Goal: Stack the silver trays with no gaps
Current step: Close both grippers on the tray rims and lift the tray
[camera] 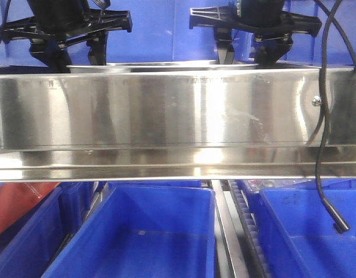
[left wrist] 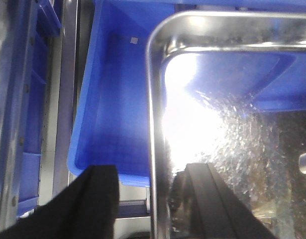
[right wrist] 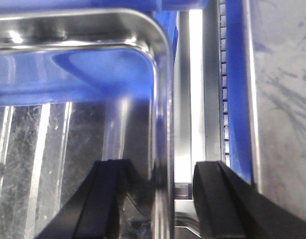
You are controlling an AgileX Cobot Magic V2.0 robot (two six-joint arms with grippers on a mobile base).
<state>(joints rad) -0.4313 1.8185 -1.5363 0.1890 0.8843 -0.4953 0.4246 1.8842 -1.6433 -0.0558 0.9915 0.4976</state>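
Blue bins [camera: 154, 231] fill the background, racked below and behind a broad steel shelf rail [camera: 166, 110] with a screw [camera: 316, 100] near its right end. Silver tray [camera: 160, 65] sits behind that rail, with only its thin rim showing over the top in the front view. Can't tell if a second tray lies under it.

Left gripper [left wrist: 152, 169] is spread: one finger outside the tray's left rim, the other inside over the floor, no contact visible. Right gripper [right wrist: 161, 163] is the same on the right rim, spread and straddling, not pinching as far as I can see.

Handling guess: thin stainless, stiff, fairly light, and polished, so slippery under the black fingers. The rolled rim looks like the only real grip. Best taken on both end rims at once so it lifts level. A tilted tray would likely jam when nested and leave a gap.

In the way: the rail's top edge stands just in front of the tray, so the tray needs lifting clear before any forward move. Black cable [camera: 325, 145] hangs at the right near the right arm, a snag risk. One bin's wall lies just beside the left rim, tight for the outer finger.
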